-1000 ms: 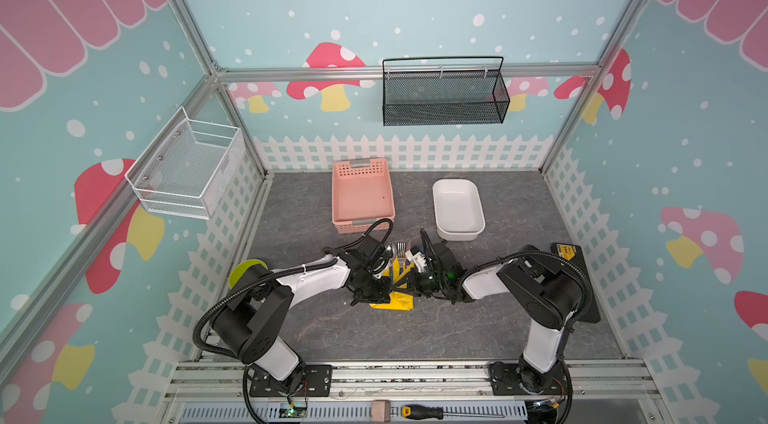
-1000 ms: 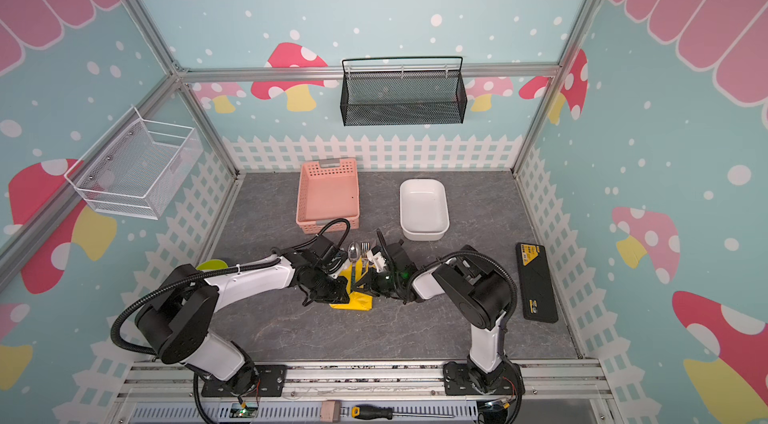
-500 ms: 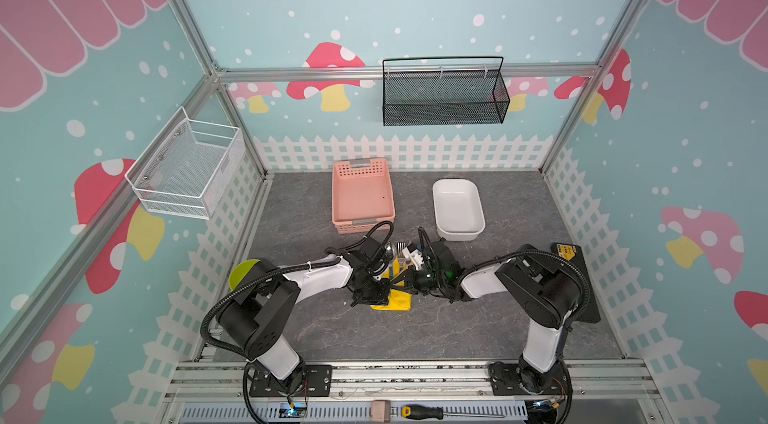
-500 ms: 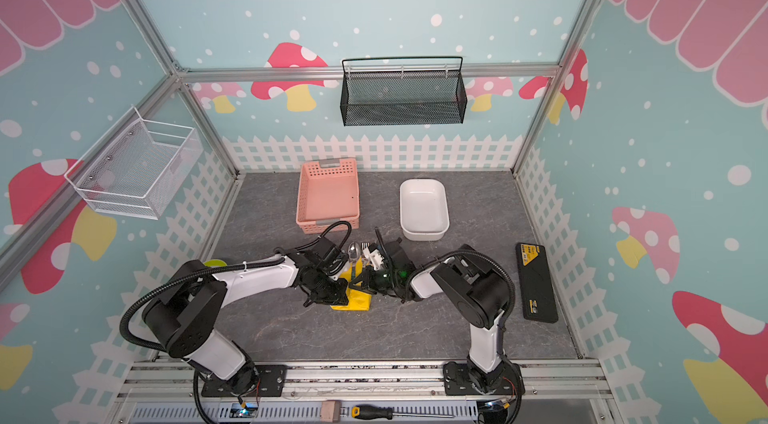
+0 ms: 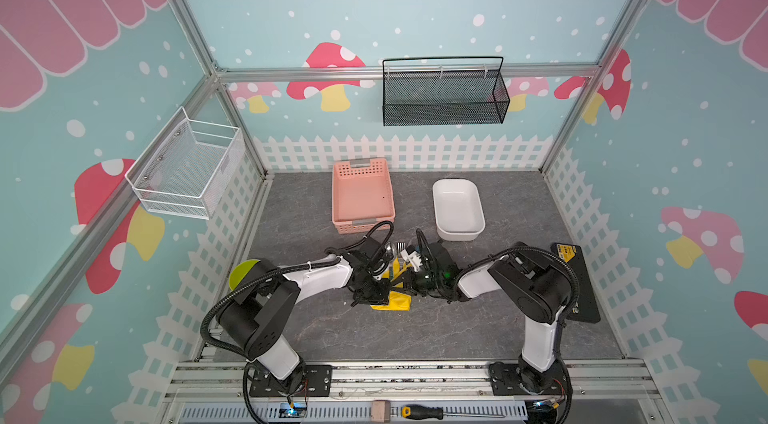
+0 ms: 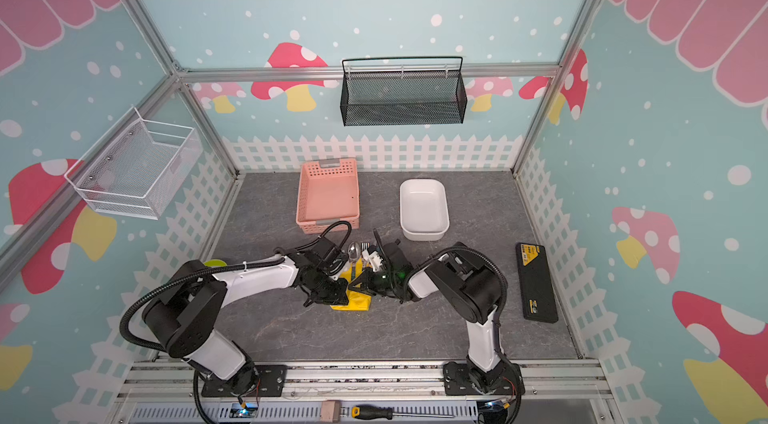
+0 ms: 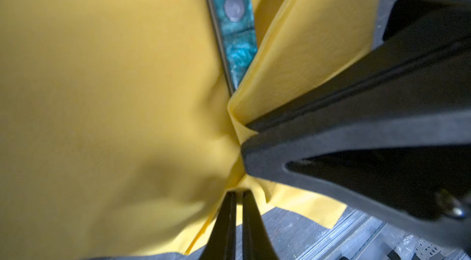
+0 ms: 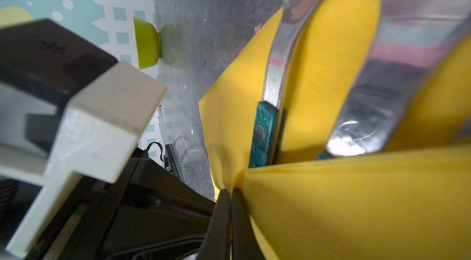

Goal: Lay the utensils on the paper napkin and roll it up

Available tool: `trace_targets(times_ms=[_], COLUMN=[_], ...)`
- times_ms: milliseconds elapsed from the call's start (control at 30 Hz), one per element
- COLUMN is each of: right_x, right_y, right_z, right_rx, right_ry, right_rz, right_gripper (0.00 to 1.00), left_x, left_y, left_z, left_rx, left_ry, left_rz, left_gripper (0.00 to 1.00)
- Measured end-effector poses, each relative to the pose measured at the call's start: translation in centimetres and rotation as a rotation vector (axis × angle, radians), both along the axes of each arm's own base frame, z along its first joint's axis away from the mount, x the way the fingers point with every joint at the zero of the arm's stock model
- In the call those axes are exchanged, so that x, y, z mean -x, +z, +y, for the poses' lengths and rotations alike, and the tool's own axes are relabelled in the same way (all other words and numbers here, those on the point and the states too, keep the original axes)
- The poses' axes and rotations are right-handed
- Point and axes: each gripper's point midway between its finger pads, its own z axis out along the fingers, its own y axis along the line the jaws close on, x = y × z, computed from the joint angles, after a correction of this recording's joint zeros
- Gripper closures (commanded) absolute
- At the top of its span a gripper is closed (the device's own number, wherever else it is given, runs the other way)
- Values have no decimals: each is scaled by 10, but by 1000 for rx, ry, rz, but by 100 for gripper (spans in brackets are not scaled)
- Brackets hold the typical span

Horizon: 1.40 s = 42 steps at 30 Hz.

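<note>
The yellow paper napkin (image 5: 395, 302) (image 6: 352, 302) lies bunched at the middle of the floor, folded over the utensils. A spoon bowl (image 5: 389, 248) (image 6: 354, 250) and fork tines (image 5: 401, 247) stick out of its far side. My left gripper (image 5: 376, 291) (image 7: 237, 192) is shut on a fold of the napkin (image 7: 102, 93), beside a teal handle (image 7: 234, 16). From the opposite side my right gripper (image 5: 406, 280) (image 8: 231, 191) is shut on another fold of the napkin (image 8: 356, 207), and the two sets of fingertips almost touch. A teal handle (image 8: 262, 131) and silver blades show inside the folds.
A pink basket (image 5: 362, 193) and a white dish (image 5: 457, 203) stand behind the grippers. A lime-green bowl (image 5: 243, 272) sits at the left fence and a black case (image 5: 577, 280) at the right. A screwdriver (image 5: 436, 412) lies on the front rail. Wire baskets hang on the walls.
The left arm has shifted a little to the right. Both grippers keep their pinch on the napkin at the same spot.
</note>
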Motion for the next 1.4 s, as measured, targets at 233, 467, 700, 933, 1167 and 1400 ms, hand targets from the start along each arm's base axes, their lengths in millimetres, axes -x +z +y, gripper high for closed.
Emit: trace_targets(times_ms=[233, 467, 700, 933, 1167, 1400], right_x=[0, -1, -1, -1, -1, -1], right_y=[0, 3, 5, 6, 6, 4], right_z=[0, 1, 3, 3, 3, 3], right_rx=[0, -13, -24, -26, -24, -20], right_ry=[0, 2, 8, 8, 8, 6], right_rz=[-1, -7, -15, -16, -15, -12], right_gripper=[90, 77, 72, 74, 78, 81], left_x=[0, -2, -25, -36, -48, -48], left_y=[0, 2, 22, 28, 35, 24], left_z=[0, 1, 24, 31, 17, 13], left_rx=[0, 3, 34, 64, 167, 195], left_ry=[0, 6, 101, 162, 225, 266], left_rz=[0, -5, -62, -66, -64, -30], left_gripper=[89, 89, 87, 80, 72, 70])
